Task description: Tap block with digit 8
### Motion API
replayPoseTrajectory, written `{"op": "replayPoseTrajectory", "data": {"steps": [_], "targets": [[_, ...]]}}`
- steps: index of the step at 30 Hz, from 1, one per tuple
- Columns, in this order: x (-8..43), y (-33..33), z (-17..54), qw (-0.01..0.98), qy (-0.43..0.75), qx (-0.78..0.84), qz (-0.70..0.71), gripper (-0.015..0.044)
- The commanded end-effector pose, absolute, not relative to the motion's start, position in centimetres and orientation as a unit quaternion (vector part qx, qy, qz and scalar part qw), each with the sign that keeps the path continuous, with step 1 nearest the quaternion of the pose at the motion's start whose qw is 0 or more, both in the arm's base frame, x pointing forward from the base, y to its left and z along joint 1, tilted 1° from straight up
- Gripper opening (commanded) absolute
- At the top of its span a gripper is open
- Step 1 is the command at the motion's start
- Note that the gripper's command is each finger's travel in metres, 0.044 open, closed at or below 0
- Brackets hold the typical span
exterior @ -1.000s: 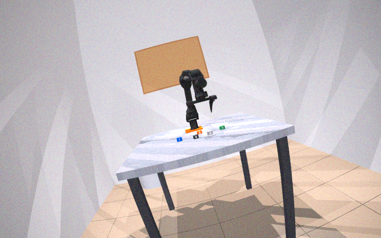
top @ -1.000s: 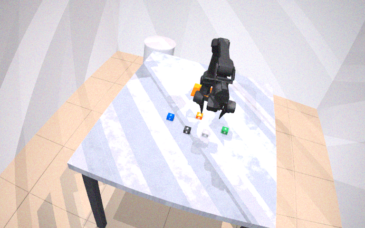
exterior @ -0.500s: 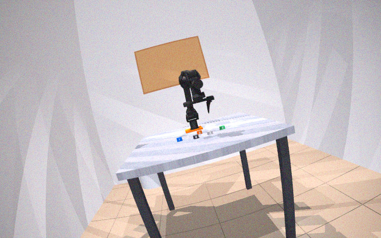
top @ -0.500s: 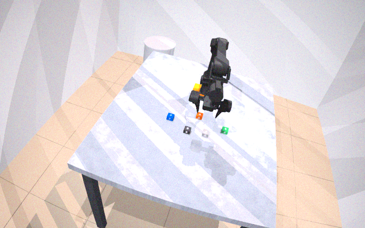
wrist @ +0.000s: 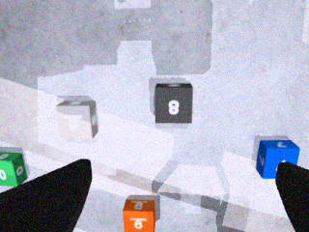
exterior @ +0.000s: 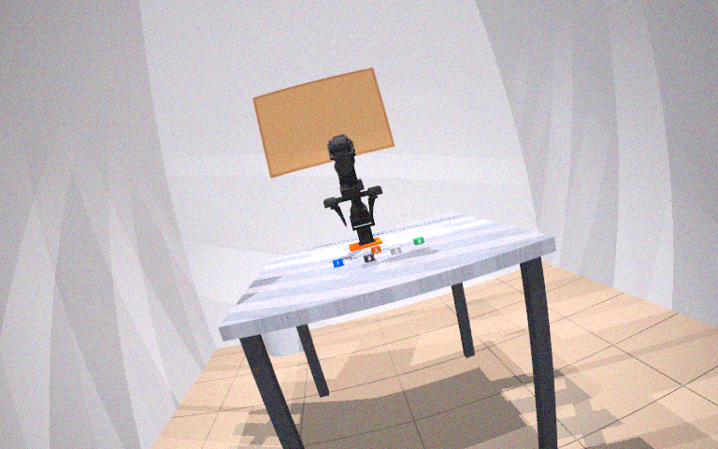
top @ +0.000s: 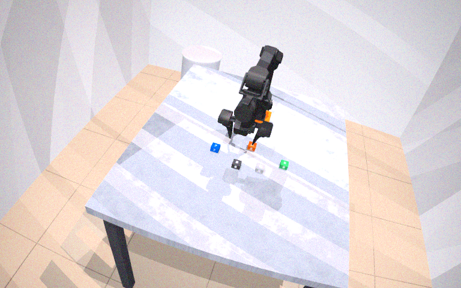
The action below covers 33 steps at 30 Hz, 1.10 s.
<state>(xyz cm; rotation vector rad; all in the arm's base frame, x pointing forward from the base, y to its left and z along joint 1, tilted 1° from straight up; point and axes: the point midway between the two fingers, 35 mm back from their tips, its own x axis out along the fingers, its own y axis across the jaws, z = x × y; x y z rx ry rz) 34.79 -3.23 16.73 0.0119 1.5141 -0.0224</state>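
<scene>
Tapping not yet done: the black parallel-jaw gripper (wrist: pixel 183 188) is held wide apart, empty, above the table. The small black cube with a white digit, apparently 8 (wrist: pixel 173 103), is seen upright between the translucent white cube (wrist: pixel 77 118) and blue cube (wrist: pixel 277 158), untouched.

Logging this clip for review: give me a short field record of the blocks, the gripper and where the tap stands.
blocks: blue block, orange block, black block, white block, green block
digit read: black block looks like an 8; other digits too blurred
gripper: open, holding nothing, above the blocks
nearest block: orange block, below between the fingers
tap: not yet done
table: marbled top
</scene>
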Motion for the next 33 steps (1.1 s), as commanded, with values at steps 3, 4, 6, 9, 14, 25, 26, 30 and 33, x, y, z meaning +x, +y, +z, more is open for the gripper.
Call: {"op": "replayPoseTrajectory", "data": {"steps": [3, 4, 6, 9, 14, 25, 26, 30, 33], "targets": [[34.7, -3.3, 16.7, 0.726, 0.688, 0.005, -0.008, 0.0400], [34.7, -3.3, 16.7, 0.726, 0.688, 0.005, -0.008, 0.0400], [34.7, -3.3, 16.7, 0.726, 0.688, 0.005, -0.008, 0.0400], [34.7, -3.3, 16.7, 0.726, 0.688, 0.005, -0.008, 0.0400], [35.2, -3.3, 13.4, 0.726, 0.688, 0.005, -0.008, 0.0295], [35.2, -3.3, 8.6, 0.726, 0.688, 0.005, -0.008, 0.0020], [35.2, -3.3, 8.6, 0.726, 0.688, 0.005, -0.008, 0.0020], [35.2, -3.3, 8.6, 0.726, 0.688, 0.005, -0.008, 0.0020], [35.2, -3.3, 8.6, 0.726, 0.688, 0.005, -0.008, 0.0020]]}}
